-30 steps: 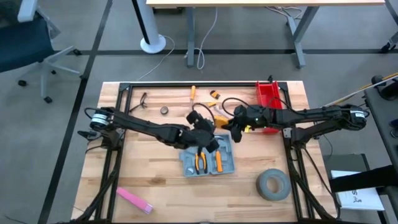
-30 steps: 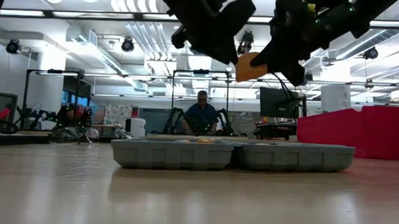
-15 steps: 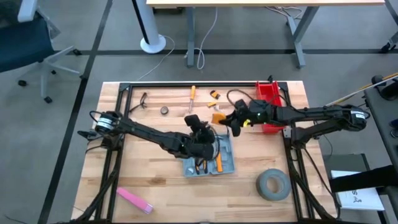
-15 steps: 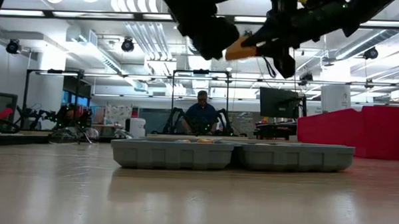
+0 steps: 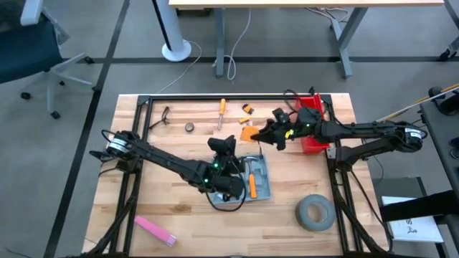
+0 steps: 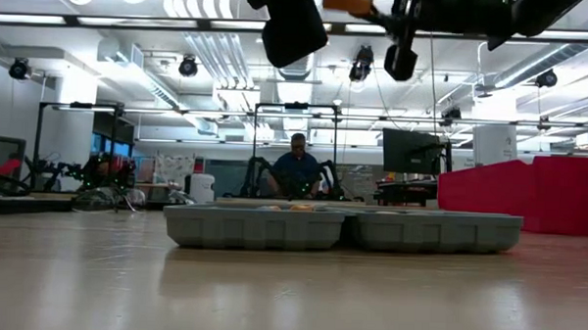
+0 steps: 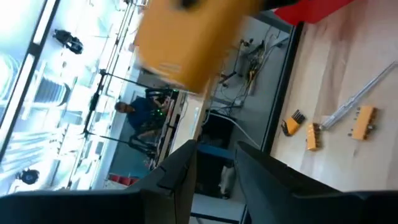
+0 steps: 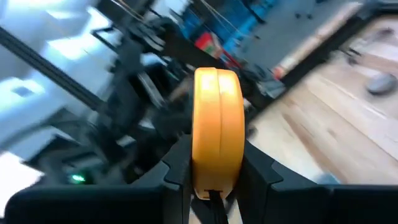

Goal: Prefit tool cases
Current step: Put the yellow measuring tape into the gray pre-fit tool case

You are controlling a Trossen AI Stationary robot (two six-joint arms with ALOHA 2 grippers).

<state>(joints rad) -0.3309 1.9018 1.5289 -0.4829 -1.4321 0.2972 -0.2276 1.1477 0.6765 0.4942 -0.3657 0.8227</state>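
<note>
An orange tape measure point(image 8: 217, 134) is held clamped by the right gripper point(image 5: 267, 134) above the worktop point(image 5: 179, 208); the left gripper point(image 5: 228, 188), narrowly parted and empty, is held over the open tool case point(image 6: 343, 228).

grey floor point(image 5: 64, 129) lies around the wooden table point(image 5: 179, 215). behind the table stand a white desk point(image 5: 308, 3) and a dark chair point(image 5: 29, 50). ceiling lights point(image 6: 93, 21) shine above a seated person point(image 6: 297, 167).
</note>
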